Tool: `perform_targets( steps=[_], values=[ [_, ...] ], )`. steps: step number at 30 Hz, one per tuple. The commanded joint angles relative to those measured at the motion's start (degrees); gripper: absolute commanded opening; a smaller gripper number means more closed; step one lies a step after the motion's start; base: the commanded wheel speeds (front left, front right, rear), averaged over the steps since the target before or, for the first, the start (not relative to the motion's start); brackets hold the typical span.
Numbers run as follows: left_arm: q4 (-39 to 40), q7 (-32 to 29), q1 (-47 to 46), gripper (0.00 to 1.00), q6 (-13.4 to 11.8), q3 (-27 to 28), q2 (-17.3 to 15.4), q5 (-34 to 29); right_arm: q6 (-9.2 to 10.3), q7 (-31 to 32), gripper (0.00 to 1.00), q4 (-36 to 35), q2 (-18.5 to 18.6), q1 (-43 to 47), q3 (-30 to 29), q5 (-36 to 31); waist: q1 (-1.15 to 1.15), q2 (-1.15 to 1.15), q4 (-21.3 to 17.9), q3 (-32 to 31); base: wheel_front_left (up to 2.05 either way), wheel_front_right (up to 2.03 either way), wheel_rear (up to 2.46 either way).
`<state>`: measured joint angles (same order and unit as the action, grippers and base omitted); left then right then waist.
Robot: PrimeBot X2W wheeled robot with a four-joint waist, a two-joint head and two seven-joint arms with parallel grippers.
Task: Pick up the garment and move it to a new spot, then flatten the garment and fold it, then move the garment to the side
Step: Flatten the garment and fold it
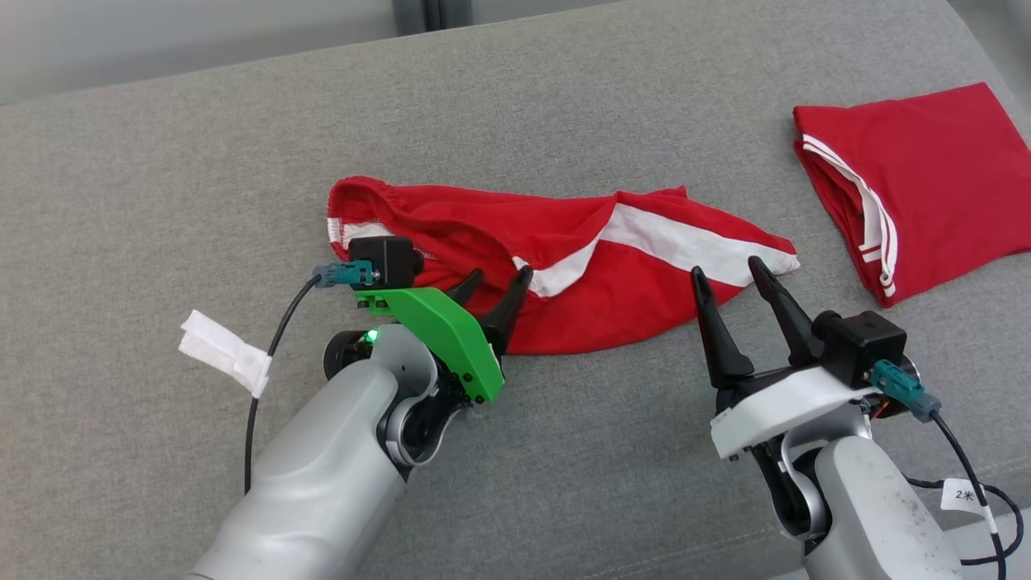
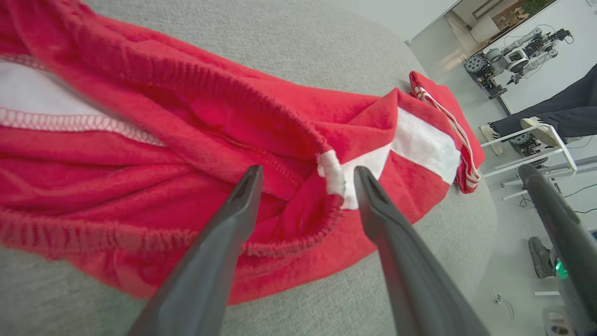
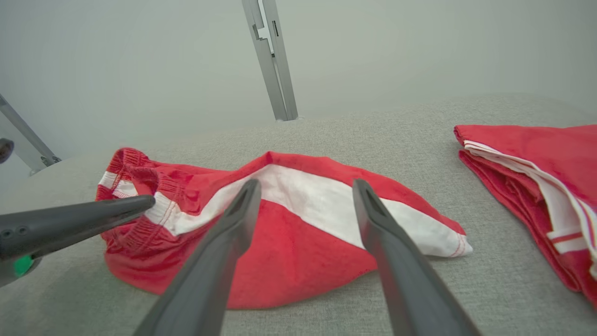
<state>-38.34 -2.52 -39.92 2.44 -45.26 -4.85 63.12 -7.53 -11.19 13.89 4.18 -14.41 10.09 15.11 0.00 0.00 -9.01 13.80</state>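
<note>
The red shorts [image 1: 612, 298] lie crumpled in the middle of the grey upholstered surface [image 1: 564, 105]. I judge them soft, light and limp, best pinched at the elastic waistband [image 2: 93, 235]. The left gripper [image 1: 499, 274] and right gripper [image 1: 726, 267] are at their near edge, jaws wide, holding nothing. A folded red garment [image 1: 926, 177] lies well apart.

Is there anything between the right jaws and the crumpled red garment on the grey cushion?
Nothing visible. The right jaws stand open at the near edge of the crumpled garment. The folded red garment lies apart, further to the right.
</note>
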Motion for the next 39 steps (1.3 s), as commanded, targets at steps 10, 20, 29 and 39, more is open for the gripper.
perform_targets(
  steps=[10,20,29,39],
  values=[
    [3.45,-1.45,1.53,1.00,-1.32,0.20,-1.24,0.80,0.09,-0.78,1.00,0.80,-0.51,-0.11,-0.18,0.21,0.00,0.00,-0.97,0.27,0.00,0.00,0.00],
    [1.01,-1.78,1.92,0.00,0.54,0.92,-0.61,3.13,0.09,-1.15,1.00,1.35,-0.71,-0.51,-0.01,0.49,0.00,0.00,-1.31,0.16,0.00,0.00,0.00],
    [5.88,4.54,9.63,0.00,0.24,5.00,-7.43,4.34,0.09,-1.06,1.00,0.89,-0.57,1.31,-2.00,-0.32,0.00,0.00,1.18,-1.11,0.00,0.00,0.00],
    [16.35,8.36,18.51,0.00,-3.60,7.35,-11.71,5.63,0.09,0.43,1.00,-0.76,-0.04,2.23,-2.84,-1.03,0.00,0.00,5.51,-2.12,0.00,0.00,0.00]
  ],
)
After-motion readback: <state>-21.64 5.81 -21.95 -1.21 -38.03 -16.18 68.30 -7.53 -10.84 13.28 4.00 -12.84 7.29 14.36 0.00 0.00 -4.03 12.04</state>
